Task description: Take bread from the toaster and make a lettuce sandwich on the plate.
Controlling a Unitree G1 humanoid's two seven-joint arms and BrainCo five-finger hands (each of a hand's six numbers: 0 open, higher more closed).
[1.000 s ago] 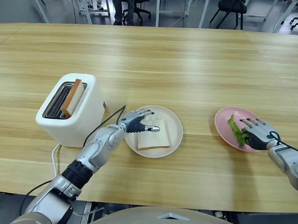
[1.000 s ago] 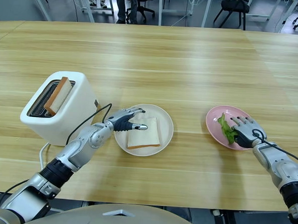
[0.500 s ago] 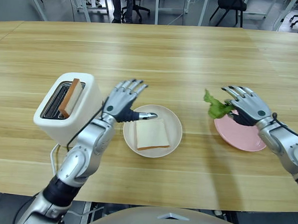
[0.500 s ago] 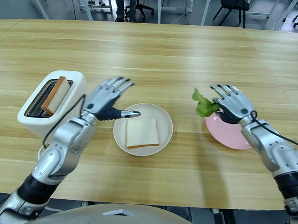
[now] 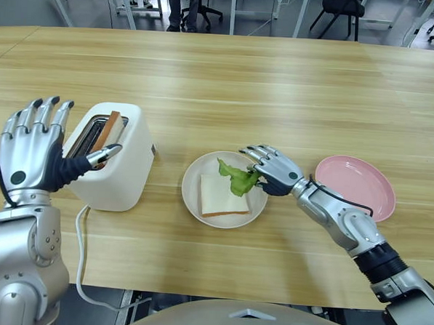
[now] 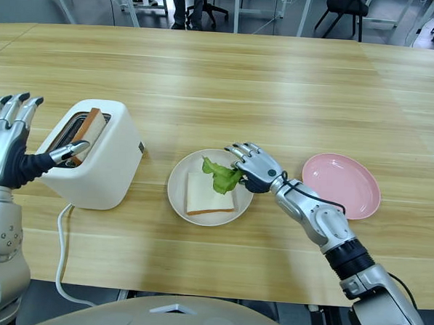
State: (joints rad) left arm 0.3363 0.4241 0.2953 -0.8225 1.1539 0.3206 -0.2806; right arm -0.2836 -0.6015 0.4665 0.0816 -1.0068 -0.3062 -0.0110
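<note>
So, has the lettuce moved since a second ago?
Yes. The lettuce, in the right hand, went leftward from the pink plate to over the cream plate.

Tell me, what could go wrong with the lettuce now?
The lettuce in the right hand hangs over one corner of the bread, so it might land partly off it. The left hand is open close to the toaster; reaching for the slice in it could nudge the toaster.

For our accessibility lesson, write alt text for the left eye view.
The robot's right hand holds a green lettuce leaf over a white bread slice on a round cream plate. Its open left hand is raised beside a white toaster with a browned slice in its slot. A pink plate sits to the right on the wooden table.
</note>
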